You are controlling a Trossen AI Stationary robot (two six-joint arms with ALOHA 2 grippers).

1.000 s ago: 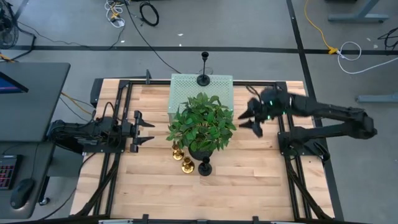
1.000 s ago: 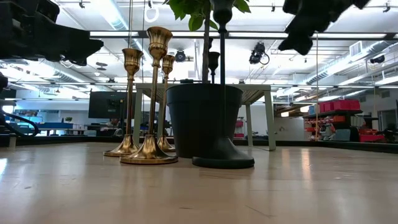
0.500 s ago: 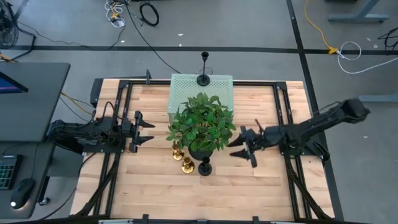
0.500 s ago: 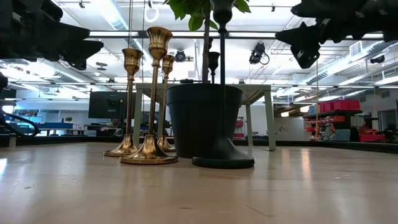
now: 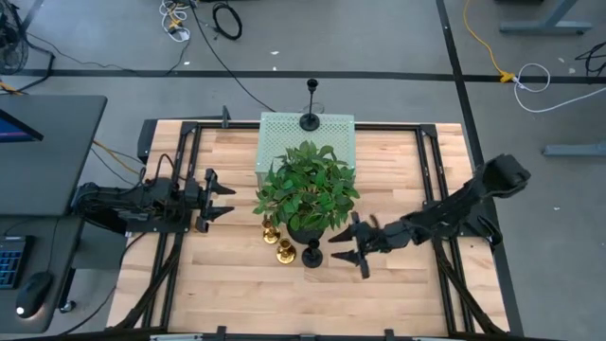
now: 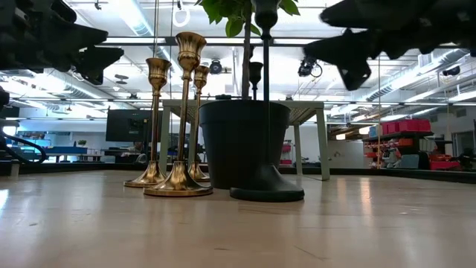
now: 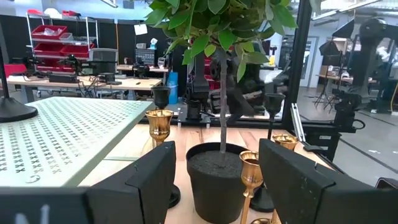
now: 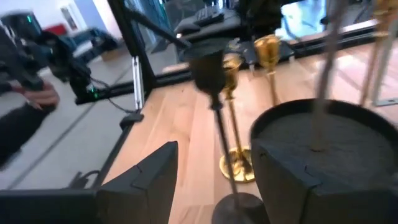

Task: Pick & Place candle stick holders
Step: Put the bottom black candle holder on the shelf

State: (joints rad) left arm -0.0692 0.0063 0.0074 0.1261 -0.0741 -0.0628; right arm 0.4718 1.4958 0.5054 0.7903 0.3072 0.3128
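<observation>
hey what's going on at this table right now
The right gripper, jaws open, is reaching low across the table toward the black candle stick holder standing in front of the potted plant. Three gold candle stick holders stand beside it, untouched. Another black holder stands on the green raised stand. The left gripper waits open at the table's left side. Nothing is held.

Right gripper [image 5: 347, 248] has swung down — now beside the black holder [image 5: 311, 254]; fingers apart.

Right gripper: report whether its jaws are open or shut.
Open. In the right wrist view the right gripper has its jaws spread wide, with the black candle stick holder standing in the gap, not yet gripped.
</observation>
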